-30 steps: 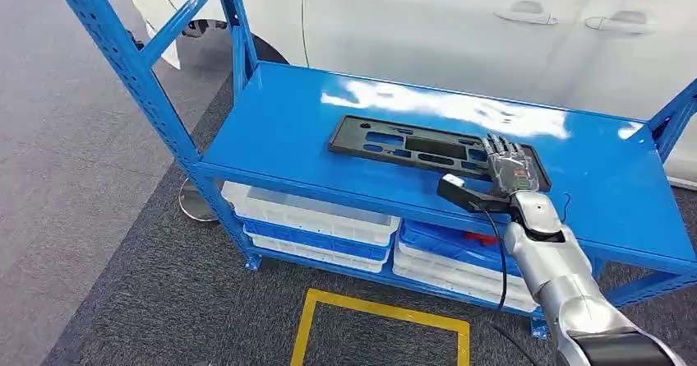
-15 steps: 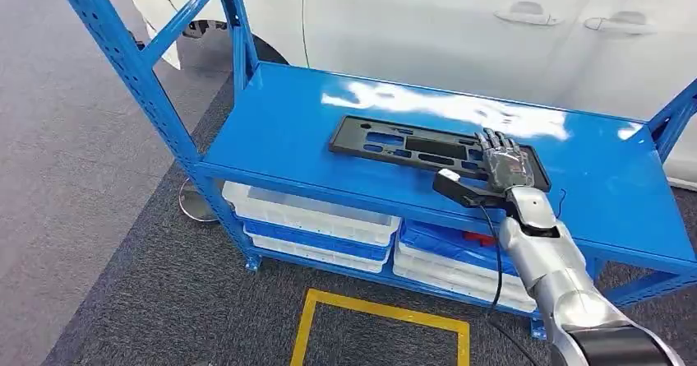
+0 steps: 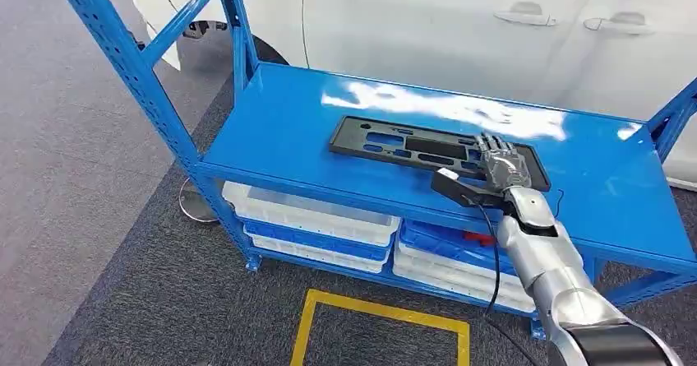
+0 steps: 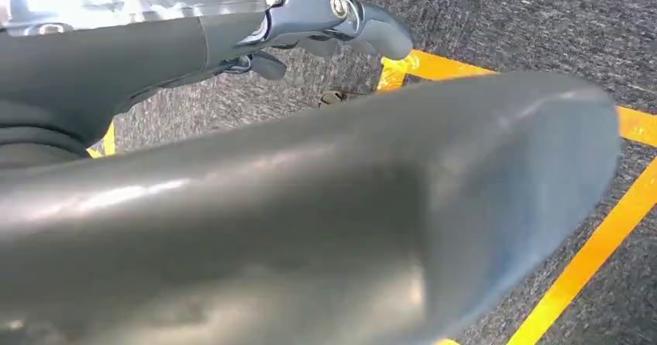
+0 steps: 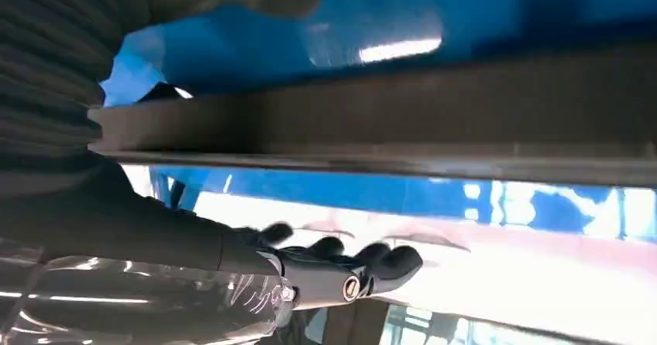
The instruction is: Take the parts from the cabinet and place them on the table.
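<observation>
A stretch of the black plastic part [image 3: 427, 147] short of its right end is covered in the head view by the right hand [image 3: 501, 162], so whether the fingers are closed on it cannot be told. In the right wrist view the part's edge [image 5: 387, 139] is crossed at the left by a blurred grey ribbed cover, and its ends are cut off by the frame. The blue rack [image 3: 271, 136] is cut off at the top and right edges of the head view. The white car [image 3: 427, 20] is cropped at the top. In the left wrist view the left hand's thumb is a blurred grey mass filling the lower frame; the extended fingers show at the top.
</observation>
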`<state>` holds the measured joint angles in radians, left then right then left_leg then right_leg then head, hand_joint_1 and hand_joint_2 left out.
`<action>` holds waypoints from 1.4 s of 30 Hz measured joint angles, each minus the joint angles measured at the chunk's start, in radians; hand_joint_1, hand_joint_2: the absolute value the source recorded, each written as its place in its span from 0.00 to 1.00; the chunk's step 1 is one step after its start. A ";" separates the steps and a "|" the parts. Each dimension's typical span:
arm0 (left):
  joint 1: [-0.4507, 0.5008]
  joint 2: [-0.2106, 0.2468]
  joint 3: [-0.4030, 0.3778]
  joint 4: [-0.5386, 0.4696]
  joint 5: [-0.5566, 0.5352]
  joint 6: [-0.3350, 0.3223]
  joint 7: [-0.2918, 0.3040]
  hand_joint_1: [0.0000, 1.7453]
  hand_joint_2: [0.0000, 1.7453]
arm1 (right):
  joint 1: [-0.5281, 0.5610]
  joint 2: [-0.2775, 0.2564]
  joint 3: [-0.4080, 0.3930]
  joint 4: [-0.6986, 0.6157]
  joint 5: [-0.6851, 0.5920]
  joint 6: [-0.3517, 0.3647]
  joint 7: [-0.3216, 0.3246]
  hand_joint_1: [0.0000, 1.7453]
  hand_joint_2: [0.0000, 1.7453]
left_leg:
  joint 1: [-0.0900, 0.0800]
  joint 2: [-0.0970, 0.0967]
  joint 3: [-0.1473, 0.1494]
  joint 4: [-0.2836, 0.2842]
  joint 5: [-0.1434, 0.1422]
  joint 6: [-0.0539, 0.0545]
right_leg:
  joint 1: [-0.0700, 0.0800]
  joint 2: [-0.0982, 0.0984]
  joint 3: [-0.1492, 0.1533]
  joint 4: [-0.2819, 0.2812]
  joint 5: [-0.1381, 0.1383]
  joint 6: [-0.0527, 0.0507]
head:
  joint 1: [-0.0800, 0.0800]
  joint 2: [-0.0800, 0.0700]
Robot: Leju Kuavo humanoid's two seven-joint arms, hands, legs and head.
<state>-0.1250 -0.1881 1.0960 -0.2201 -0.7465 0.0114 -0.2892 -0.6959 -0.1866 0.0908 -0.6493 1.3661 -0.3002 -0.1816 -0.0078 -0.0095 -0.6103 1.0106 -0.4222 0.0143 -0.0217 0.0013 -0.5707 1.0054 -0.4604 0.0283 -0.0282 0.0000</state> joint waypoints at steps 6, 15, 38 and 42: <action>0.000 0.000 0.000 0.000 0.000 0.000 0.000 0.00 0.00 | 0.000 0.002 -0.007 0.013 -0.013 0.003 -0.007 1.00 1.00 | 0.000 0.000 0.000 0.000 0.000 0.000 | 0.000 0.000 0.000 0.000 0.000 0.000 | 0.000 0.000; 0.000 0.000 0.000 0.000 0.000 0.000 0.000 0.00 0.00 | 0.004 0.002 -0.008 0.021 -0.021 0.013 -0.010 1.00 1.00 | 0.000 0.000 -0.001 0.000 0.000 0.000 | 0.000 0.000 -0.001 0.000 0.000 0.000 | 0.000 0.000; 0.001 0.000 0.000 0.000 0.003 -0.010 -0.018 0.00 1.00 | 0.003 0.002 -0.008 0.015 -0.045 0.013 -0.021 1.00 1.00 | 0.000 0.000 -0.001 0.000 0.000 0.000 | 0.000 0.000 -0.001 0.000 0.000 0.000 | 0.000 0.000; 0.000 0.000 0.000 0.000 0.003 -0.012 -0.023 0.00 1.00 | 0.006 0.002 -0.009 0.005 -0.048 0.018 -0.024 1.00 1.00 | 0.000 0.000 -0.001 0.000 0.000 0.000 | 0.000 0.000 -0.001 0.000 0.000 0.000 | 0.000 0.000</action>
<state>-0.1250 -0.1881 1.0964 -0.2201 -0.7435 -0.0008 -0.3117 -0.6903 -0.1843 0.0820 -0.6447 1.3184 -0.2827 -0.2060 -0.0078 -0.0093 -0.6110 1.0107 -0.4222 0.0143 -0.0217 0.0015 -0.5718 1.0054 -0.4605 0.0282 -0.0282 0.0000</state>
